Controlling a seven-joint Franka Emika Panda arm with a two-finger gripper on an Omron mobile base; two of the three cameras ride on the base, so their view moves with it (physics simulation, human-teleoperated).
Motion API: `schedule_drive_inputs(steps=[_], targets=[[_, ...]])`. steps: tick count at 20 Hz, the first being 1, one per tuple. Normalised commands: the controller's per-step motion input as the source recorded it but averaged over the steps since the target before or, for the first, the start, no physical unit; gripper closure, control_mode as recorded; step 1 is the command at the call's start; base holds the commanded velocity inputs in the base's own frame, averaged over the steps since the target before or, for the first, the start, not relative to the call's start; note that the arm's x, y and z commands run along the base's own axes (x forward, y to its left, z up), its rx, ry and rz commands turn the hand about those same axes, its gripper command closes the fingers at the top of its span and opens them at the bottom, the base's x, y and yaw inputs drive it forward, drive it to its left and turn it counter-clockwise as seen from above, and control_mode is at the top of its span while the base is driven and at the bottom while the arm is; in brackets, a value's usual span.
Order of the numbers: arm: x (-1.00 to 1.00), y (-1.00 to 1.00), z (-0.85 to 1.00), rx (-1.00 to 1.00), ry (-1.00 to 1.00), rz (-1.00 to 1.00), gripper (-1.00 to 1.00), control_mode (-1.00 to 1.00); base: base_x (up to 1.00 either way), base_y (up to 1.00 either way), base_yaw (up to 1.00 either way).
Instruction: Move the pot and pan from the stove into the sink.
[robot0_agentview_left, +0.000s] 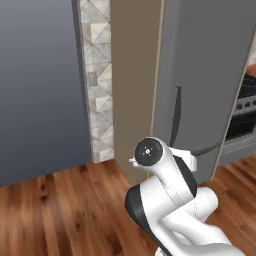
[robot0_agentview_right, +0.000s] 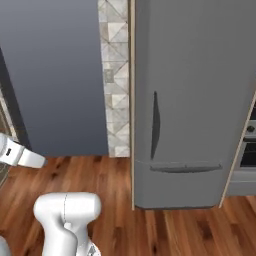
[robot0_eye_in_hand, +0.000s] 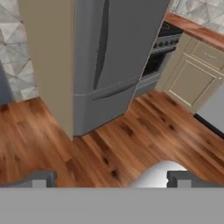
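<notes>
The stove (robot0_eye_in_hand: 162, 43) stands to the right of a tall grey refrigerator (robot0_eye_in_hand: 111, 57); its grey steel front, black knobs and dark oven door show, and a sliver of black cooktop. Its edge also appears at the far right as stove (robot0_agentview_left: 245, 107) and stove (robot0_agentview_right: 248, 150). The pot, the pan and the sink are out of view. My gripper (robot0_eye_in_hand: 112, 179) hangs above the wooden floor, well short of the refrigerator, pointing toward it. It is open, with its two dark fingertips (robot0_eye_in_hand: 43, 178) far apart and nothing between them.
The refrigerator (robot0_agentview_left: 200, 75) (robot0_agentview_right: 190, 100) fills the space ahead, with a tan side panel (robot0_agentview_left: 135, 75) on its left. A dark blue-grey wall (robot0_agentview_right: 55, 75) and a tiled strip (robot0_agentview_right: 116, 75) lie further left. Beige cabinets (robot0_eye_in_hand: 192, 78) under a wooden counter follow the stove. The floor (robot0_eye_in_hand: 131, 140) is bare wood.
</notes>
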Motion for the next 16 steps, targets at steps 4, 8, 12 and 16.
schedule_drive_inputs(steps=[4,8,12,16], targets=[[0.0,0.0,0.0,0.0,0.0,0.0,-1.0,1.0,-0.05,-0.15,-0.33],[0.0,0.0,0.0,0.0,0.0,0.0,-1.0,1.0,-0.06,-0.2,-0.35],[0.0,0.0,0.0,0.0,0.0,0.0,-1.0,1.0,-0.03,-0.19,-0.37],[0.0,0.0,0.0,0.0,0.0,0.0,-1.0,1.0,0.0,-0.15,-0.39]])
